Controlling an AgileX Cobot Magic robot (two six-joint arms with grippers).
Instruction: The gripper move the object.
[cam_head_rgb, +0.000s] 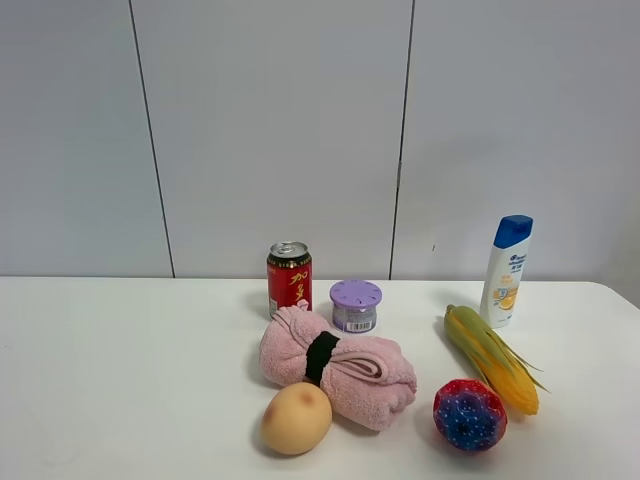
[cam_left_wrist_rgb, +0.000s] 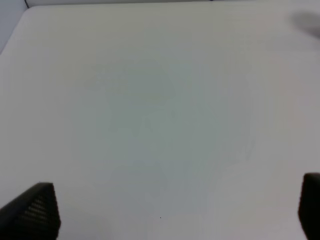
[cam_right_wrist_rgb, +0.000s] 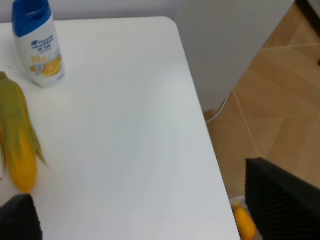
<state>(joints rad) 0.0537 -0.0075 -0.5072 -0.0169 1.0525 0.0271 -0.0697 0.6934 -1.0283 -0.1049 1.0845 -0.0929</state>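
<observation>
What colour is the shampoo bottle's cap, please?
Blue, on a white shampoo bottle; clearest in the right wrist view.

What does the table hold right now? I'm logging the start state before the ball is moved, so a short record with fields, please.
target: bumpy rainbow ball, front right, untouched
beside it: corn cob, apart from ball
centre: rolled pink towel; tan egg against its front
back row: red can, purple tub, shampoo bottle
left gripper: open, nothing held
right gripper: open, nothing held
</observation>
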